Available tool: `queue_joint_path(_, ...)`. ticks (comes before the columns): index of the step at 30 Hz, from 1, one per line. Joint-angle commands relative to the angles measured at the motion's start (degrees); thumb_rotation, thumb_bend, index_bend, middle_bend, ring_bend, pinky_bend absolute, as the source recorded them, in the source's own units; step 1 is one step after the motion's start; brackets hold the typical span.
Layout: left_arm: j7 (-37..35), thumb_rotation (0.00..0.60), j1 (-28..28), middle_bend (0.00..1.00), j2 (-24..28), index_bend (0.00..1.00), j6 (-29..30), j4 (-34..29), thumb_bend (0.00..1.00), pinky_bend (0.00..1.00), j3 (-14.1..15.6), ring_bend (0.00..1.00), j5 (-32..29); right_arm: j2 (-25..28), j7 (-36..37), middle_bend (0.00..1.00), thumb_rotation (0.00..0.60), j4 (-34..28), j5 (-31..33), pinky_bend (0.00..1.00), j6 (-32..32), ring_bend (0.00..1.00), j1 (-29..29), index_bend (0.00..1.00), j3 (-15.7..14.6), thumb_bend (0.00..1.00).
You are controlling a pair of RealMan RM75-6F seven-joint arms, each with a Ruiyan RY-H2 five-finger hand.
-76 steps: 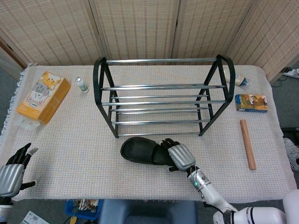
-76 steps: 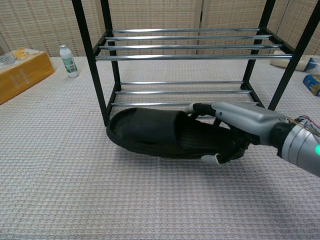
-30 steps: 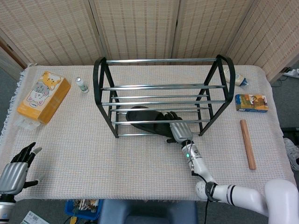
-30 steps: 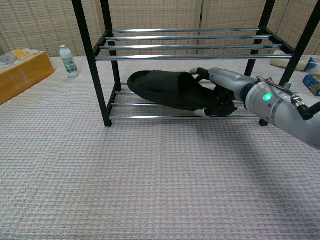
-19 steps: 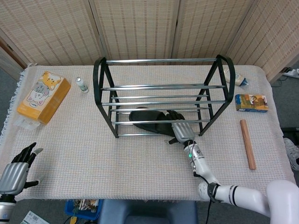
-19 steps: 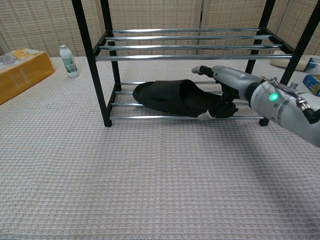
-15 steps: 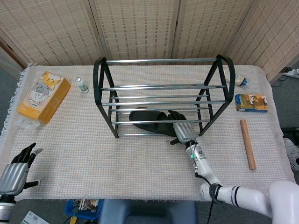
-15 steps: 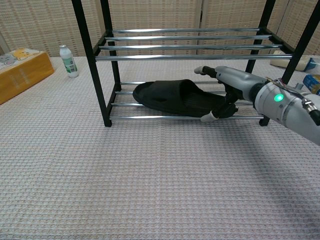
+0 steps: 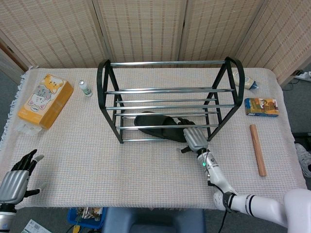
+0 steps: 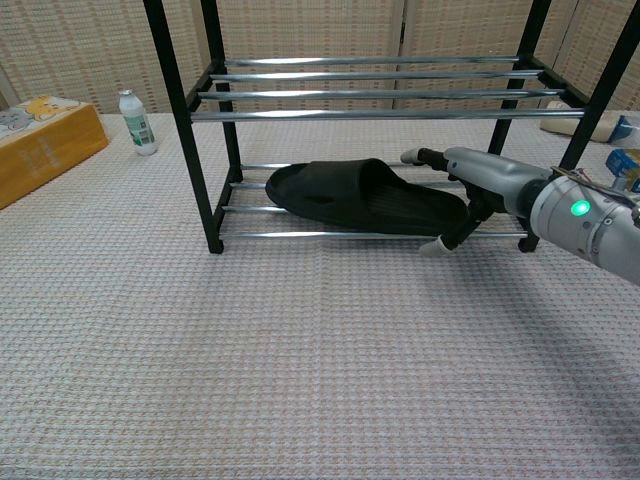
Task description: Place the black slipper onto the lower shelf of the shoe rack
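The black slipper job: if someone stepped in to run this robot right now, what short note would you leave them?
Right hand: open, fingers spread just off the slipper's heel end, holding nothing.
Left hand: open, idle at the table's near left edge.
Black slipper: lying on the lower shelf of the shoe rack.
Done: slipper placed and released.
Left: draw the right hand clear of the rack.

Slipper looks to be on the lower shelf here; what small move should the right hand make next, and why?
Probably draw the right hand straight back toward the robot, clear of the shoe rack. The black slipper lies flat across the lower shelf bars, and the hand's fingers are spread beside its heel end and appear not to grip it, so nothing seems left but to withdraw without nudging it.
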Motion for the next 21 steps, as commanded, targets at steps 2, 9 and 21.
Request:
queue_joint_path(2,0.0,0.6,0.0,0.06,0.0,0.18,-0.1,0.0,0.22,0.23,0.0,0.1,-0.1,0.3,4.3,0.0,0.6,0.6,-2.7,0.07,-0.1,0.0,-1.1,0.0,-0.3,0.21)
queue_joint_path(9,0.1,0.6,-0.1,0.06,-0.1,0.18,-0.3,-0.1,0.22,0.23,0.1,0.1,0.0,-0.7,10.0,0.0,0.6,3.7,-6.9,0.12,0.2,0.0,-2.3,0.0,-1.0,0.3)
queue_joint_path(21,0.6,0.6,-0.1,0.06,0.2,0.18,-0.6,-0.5,0.22,0.23,0.2,0.1,-0.2,-1.5,16.1,0.01,0.6,6.2,-10.7,0.14,-0.8,0.0,-3.3,0.0,-1.8,0.32)
